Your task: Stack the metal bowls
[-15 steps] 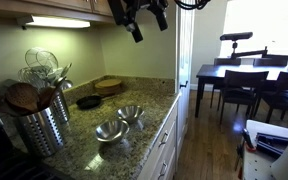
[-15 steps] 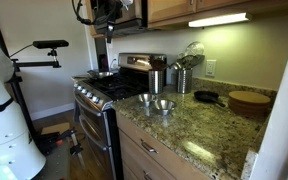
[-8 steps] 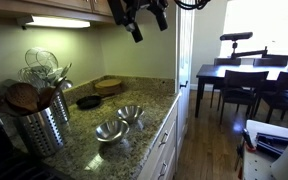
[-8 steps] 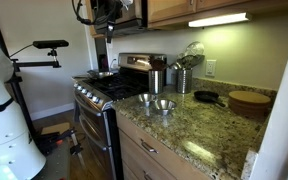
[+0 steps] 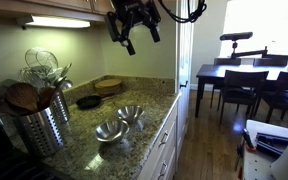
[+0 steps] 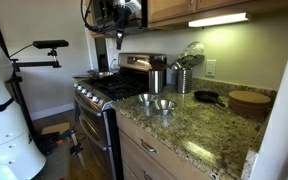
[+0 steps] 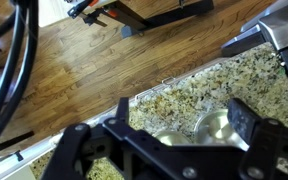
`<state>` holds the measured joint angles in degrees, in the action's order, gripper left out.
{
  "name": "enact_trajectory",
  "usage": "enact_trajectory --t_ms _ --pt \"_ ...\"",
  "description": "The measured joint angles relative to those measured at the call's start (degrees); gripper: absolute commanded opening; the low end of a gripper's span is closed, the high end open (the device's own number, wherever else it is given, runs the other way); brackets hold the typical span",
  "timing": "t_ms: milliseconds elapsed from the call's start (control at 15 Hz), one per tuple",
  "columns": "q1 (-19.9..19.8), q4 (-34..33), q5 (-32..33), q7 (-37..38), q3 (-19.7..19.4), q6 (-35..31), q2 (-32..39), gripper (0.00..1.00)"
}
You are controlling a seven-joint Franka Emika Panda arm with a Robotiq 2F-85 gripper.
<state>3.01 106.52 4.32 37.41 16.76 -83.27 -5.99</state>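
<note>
Two shiny metal bowls sit side by side on the granite counter near its front edge: one bowl (image 5: pixel 111 130) nearer the canister and the second bowl (image 5: pixel 130 115) beside it. They also show in an exterior view (image 6: pixel 164 105) (image 6: pixel 148 98) and in the wrist view (image 7: pixel 222 125) (image 7: pixel 169 131). My gripper (image 5: pixel 132 33) hangs high above the counter, well above the bowls, open and empty. In the wrist view its fingers (image 7: pixel 162 135) frame the bowls far below.
A perforated steel utensil canister (image 5: pixel 39 122) with whisks stands near the bowls. A black frying pan (image 5: pixel 88 101) and a round wooden board (image 5: pixel 110 86) sit further back. A stove (image 6: pixel 109 90) adjoins the counter. A dining table with chairs (image 5: pixel 239 85) stands across the wooden floor.
My gripper has shifted slightly sideways and lower under the cabinets. The bowls have not moved.
</note>
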Motion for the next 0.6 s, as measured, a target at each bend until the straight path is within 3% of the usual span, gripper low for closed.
enact_trajectory --t_ms 600 --pt "-0.2 3.0 2.9 5.3 -8.2 -8.6 7.0 1.00"
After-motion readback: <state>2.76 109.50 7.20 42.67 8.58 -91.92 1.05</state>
